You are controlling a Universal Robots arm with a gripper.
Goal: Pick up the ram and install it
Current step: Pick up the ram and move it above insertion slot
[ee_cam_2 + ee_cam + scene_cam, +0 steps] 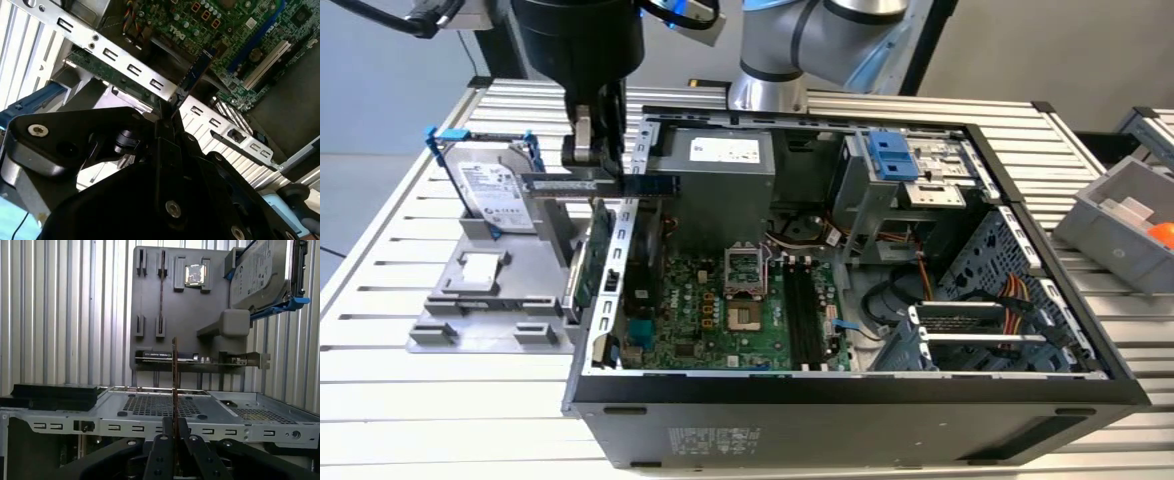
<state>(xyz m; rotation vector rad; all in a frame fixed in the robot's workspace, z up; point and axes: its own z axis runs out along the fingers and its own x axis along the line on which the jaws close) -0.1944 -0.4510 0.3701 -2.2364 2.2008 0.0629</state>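
The tool [598, 170] pinches the ram [647, 185] above the case wall [630, 255], mid-carry I judge; seating calls for alignment with a black slot [798, 315].

setting: a robotics laboratory bench arranged for computer assembly. an open desktop computer case [854, 420] lay on its side on a ribbed aluminium worktable [400, 400], with its motherboard [707, 320] exposed. the base of a robot arm [774, 70] stood at the far edge of the table. at the exterior view's left, a grey fixture plate [454, 325] held a hard drive [491, 185] upright in moulded holders. a grey parts bin [1121, 215] sat at the exterior view's right.
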